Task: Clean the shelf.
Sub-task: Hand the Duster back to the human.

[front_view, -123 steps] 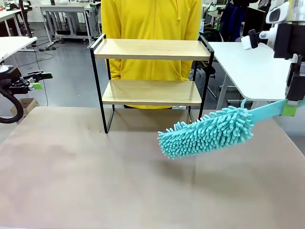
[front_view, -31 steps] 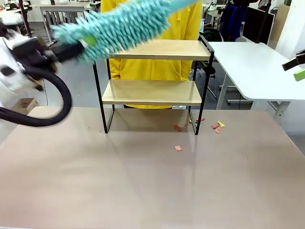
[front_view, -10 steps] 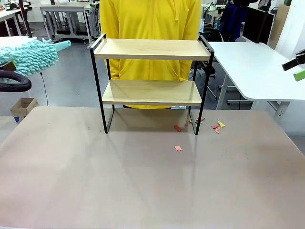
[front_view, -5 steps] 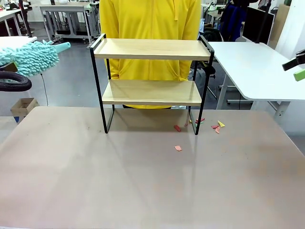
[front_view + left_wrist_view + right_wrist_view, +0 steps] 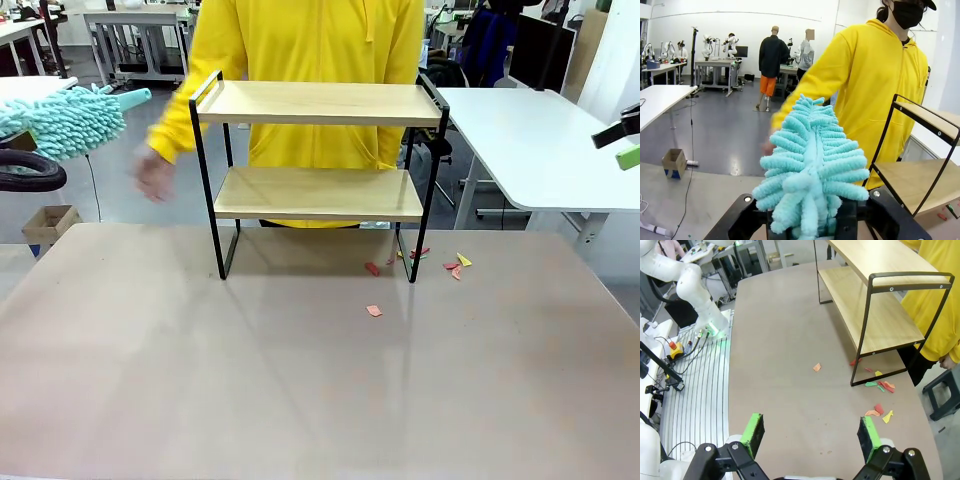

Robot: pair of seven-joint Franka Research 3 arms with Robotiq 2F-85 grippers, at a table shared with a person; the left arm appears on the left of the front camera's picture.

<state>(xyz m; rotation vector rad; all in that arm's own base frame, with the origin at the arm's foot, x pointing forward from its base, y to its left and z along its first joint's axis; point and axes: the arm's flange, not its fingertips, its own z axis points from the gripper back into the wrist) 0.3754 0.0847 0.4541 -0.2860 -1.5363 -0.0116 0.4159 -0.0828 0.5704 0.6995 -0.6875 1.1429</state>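
Left fingers [image 5: 810,220] grip teal duster [image 5: 810,165]; shelf [image 5: 318,150] boards bare.

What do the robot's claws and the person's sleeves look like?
The right claw has a black frame with two bright green pads. The left claw is black, with small silver screws. The person's sleeve is bright yellow and long.
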